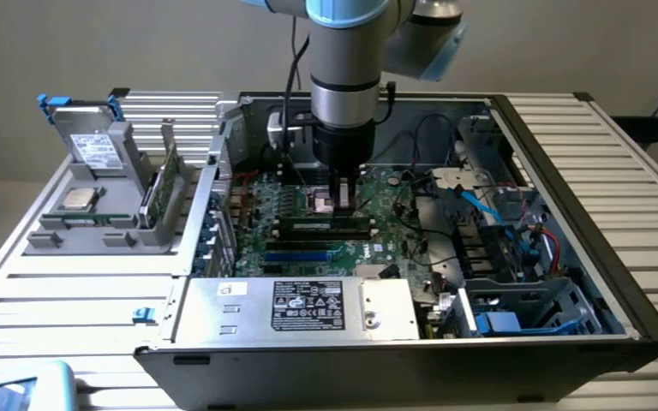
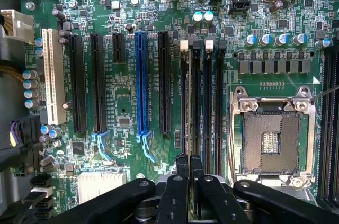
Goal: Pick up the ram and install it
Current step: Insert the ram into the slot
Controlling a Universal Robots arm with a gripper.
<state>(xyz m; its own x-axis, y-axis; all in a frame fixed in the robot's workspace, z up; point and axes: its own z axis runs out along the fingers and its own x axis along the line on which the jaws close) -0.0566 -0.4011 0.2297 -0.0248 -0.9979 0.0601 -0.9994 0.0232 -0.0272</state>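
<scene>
In the exterior view the ram (image 1: 325,225), a narrow green stick with black chips, stands on edge along a memory slot of the motherboard (image 1: 295,193) inside the open computer case. My gripper (image 1: 341,205) hangs straight down over it, its tips at the ram's top edge near the middle. In the wrist view my gripper (image 2: 189,167) is shut, its black fingers (image 2: 182,173) pressed together over the row of black memory slots (image 2: 208,102). From there the ram is edge-on and I cannot make it out among the slots.
The open CPU socket (image 2: 273,142) lies beside the memory slots, with blue and black expansion slots (image 2: 140,83) on the other side. The power supply (image 1: 295,304), cables (image 1: 478,205) and drive cage (image 1: 535,312) crowd the case. A grey holder (image 1: 100,214) outside holds a drive, a processor and a wider green card (image 1: 165,190).
</scene>
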